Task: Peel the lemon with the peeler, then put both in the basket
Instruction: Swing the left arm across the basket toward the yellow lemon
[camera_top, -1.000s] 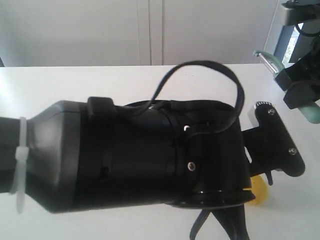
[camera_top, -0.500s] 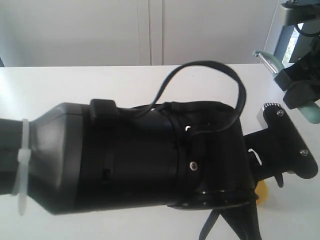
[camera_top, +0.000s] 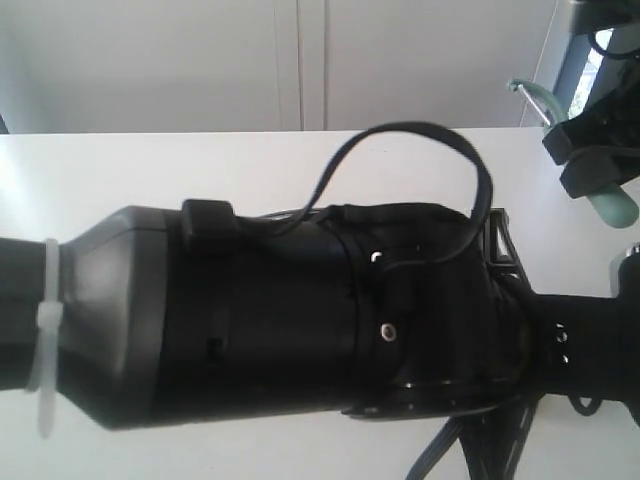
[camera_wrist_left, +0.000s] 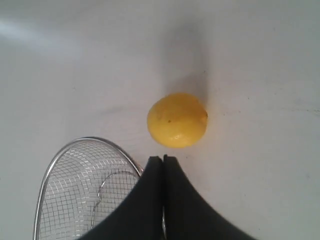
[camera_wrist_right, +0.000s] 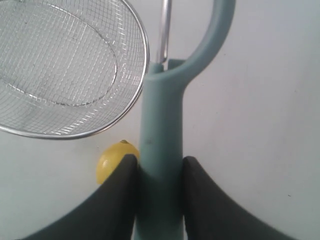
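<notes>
My left gripper is pressed together, empty; right gripper clamps the peeler. Prob: the lemon sits loose, rolls away w/o a grip.

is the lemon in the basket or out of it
Out. The lemon lies on the white table beside the basket, with no mesh under it.

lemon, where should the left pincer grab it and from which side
Grip the lemon across its round middle from straight above, closing on the flanks, not the nub end. It lies loose on the table, apart from the basket rim, so both flanks look free. The left pincer is shut and must open first.
</notes>
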